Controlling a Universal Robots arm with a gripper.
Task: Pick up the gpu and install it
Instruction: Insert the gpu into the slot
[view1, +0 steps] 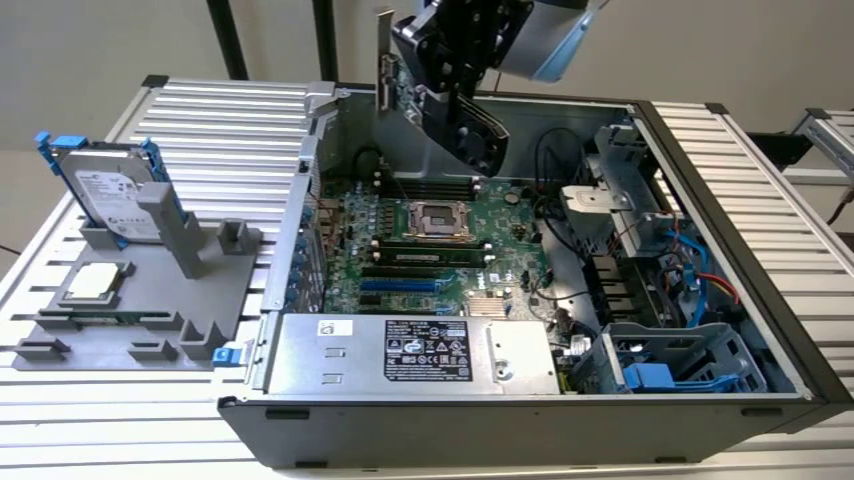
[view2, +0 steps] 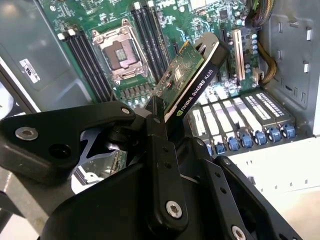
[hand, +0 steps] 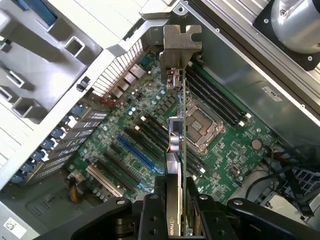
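Observation:
My gripper (view1: 458, 85) is shut on the gpu (view1: 470, 130) and holds it in the air above the open computer case (view1: 747, 200), over the back part of the motherboard (view1: 427, 235). The card hangs tilted, its silver bracket (view1: 387, 70) toward the exterior view's left. The second wrist view has the gpu's green face and black edge (view2: 192, 75) sticking out beyond the fingers (view2: 156, 125). Edge-on in the first wrist view, the gpu (hand: 176, 142) ends in its bracket (hand: 180, 45), high over the blue expansion slot (hand: 134, 152) and the processor socket (hand: 200, 125).
A grey fixture (view1: 134, 320) on the exterior view's left carries a hard drive in a blue frame (view1: 114, 185) and a square silver processor chip (view1: 94, 282). Inside the case sit the power supply (view1: 414, 350), cables (view1: 694, 270) and a drive cage (view1: 681, 365).

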